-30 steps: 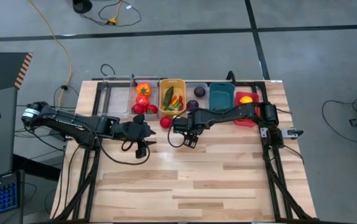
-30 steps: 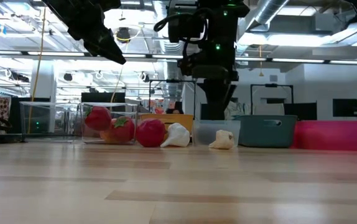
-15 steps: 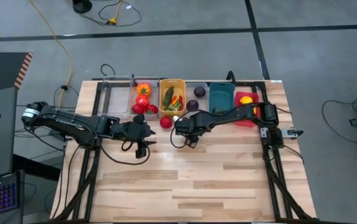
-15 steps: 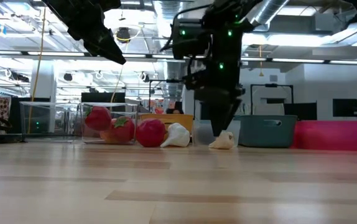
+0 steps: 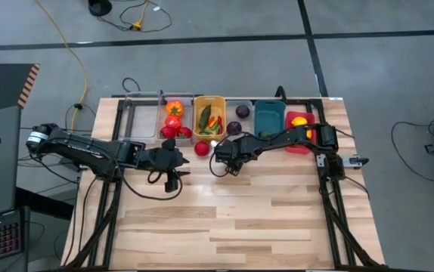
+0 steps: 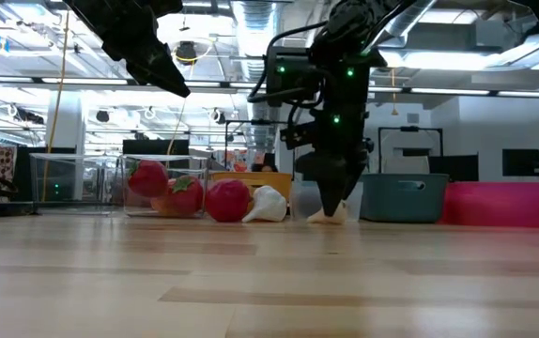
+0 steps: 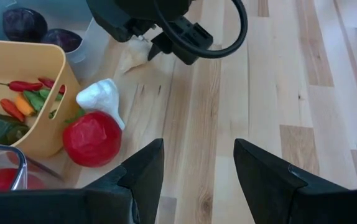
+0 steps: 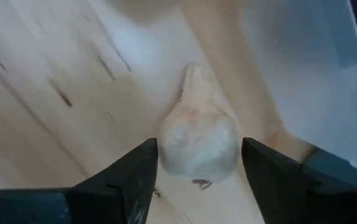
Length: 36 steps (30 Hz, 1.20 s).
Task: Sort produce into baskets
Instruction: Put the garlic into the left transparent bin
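Garlic bulb sitting between the right gripper's spread fingers

Right gripper (image 8: 194,163) is straddling the garlic (image 8: 198,137), jaws open and not yet gripping; the bulb's pointed end is aiming away from the wrist, beside a clear bin (image 8: 315,68). Left gripper (image 7: 197,163), open, is waiting farther off.

Between the black fingers of the right end effector (image 8: 194,163) lies a cream-white garlic (image 8: 198,134) with faint tan streaks. The counter (image 5: 240,211) beneath is pale wood, striped in lighter and darker planks. Ahead of the black left end effector (image 7: 197,162) sit a red tomato (image 7: 92,138), a white garlic bulb (image 7: 99,98) and a yellow-orange bin (image 7: 38,68) holding red and green chilies (image 7: 28,93). Beyond it are two dark purple balls (image 7: 24,23). Past the right end effector stand a teal bin (image 5: 269,117) and a red bin (image 5: 299,128).
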Motion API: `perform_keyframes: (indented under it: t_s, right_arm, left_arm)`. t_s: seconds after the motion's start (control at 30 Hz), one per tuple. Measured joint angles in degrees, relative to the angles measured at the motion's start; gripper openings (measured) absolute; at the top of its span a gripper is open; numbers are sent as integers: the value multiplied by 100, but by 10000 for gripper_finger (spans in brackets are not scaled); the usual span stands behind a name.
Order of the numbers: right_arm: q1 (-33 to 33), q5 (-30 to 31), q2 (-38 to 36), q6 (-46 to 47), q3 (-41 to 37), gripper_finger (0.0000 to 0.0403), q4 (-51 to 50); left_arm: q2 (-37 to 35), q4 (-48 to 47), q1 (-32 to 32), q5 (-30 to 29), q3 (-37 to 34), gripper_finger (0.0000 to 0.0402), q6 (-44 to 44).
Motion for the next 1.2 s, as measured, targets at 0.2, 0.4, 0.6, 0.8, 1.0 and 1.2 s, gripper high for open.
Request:
perform_keyframes:
  t_s: [0.2,0.4,0.6,0.8,1.0,1.2]
  right_arm:
    - [6,-9,0,0,0,207,128]
    - [28,-561,-41,-40,63,154,82]
    - [249,-1121,-50,-438,645,160,97]
    - [502,-1217,-52,-641,1234,169,364]
    - [730,-1219,-55,-814,1601,167,872]
    - [904,-1219,-55,-1180,1735,168,1601]
  left_arm:
    - [0,2,0,0,0,183,0]
    - [0,2,0,0,0,183,2]
    - [0,29,0,0,0,183,90]
    - [0,44,0,0,0,183,103]
    - [0,48,0,-2,0,183,103]
    - [0,50,0,0,0,183,103]
